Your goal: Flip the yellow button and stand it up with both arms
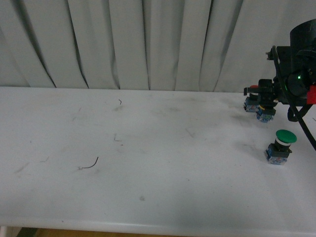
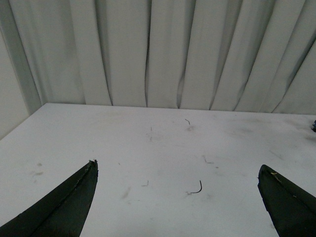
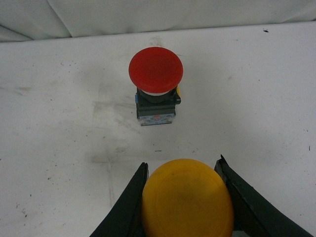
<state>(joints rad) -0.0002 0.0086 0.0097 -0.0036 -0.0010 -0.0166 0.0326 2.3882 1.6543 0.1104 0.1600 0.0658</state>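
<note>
The right pincer (image 3: 181, 165) is clamped across the cap of the yellow button (image 3: 187, 202), near the red switch (image 3: 155, 69) at the right end of the table (image 1: 148, 148). The left pincer (image 2: 177, 197) stands apart and empty. The button is probably light and rigid. Its smooth dome may slip, so the square block offers a surer hold.

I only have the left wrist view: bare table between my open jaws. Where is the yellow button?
Observer: The yellow button is at the far right of the table, with its cap pinched between the jaws of the right arm.
Operator: Anything close to it?
Observer: A red-capped switch stands upright beyond it, not touching it.
Operator: Anything else over there?
Observer: A green-capped switch stands upright nearer the robot, clear of the arm.
</note>
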